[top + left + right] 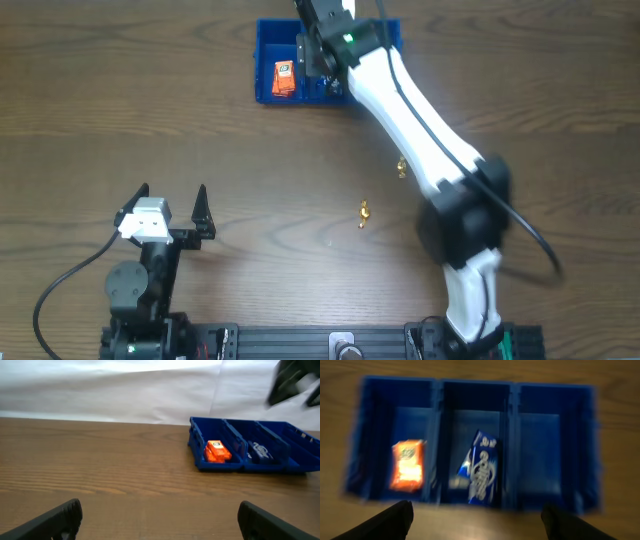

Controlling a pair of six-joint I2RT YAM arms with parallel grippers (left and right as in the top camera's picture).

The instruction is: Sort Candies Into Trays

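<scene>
A blue tray (pixel 268 62) with three compartments stands at the table's far side. An orange candy pack (pixel 284 79) lies in its left compartment (pixel 407 464), and a blue candy pack (pixel 482 466) lies in the middle one. The right compartment (pixel 542 450) looks bare. My right gripper (pixel 476 519) hangs above the tray, open, nothing between its fingers. Two small gold candies (pixel 364 213) (pixel 402 168) lie on the wood in mid-table. My left gripper (pixel 172 204) rests open near its base, far from the tray (pixel 220 462).
The wooden table (pixel 150 120) is bare apart from the tray with its packs and the gold candies. The right arm (pixel 420 130) stretches diagonally from bottom right to the tray, passing above the area near one gold candy. A white wall (pixel 100 390) stands behind the table.
</scene>
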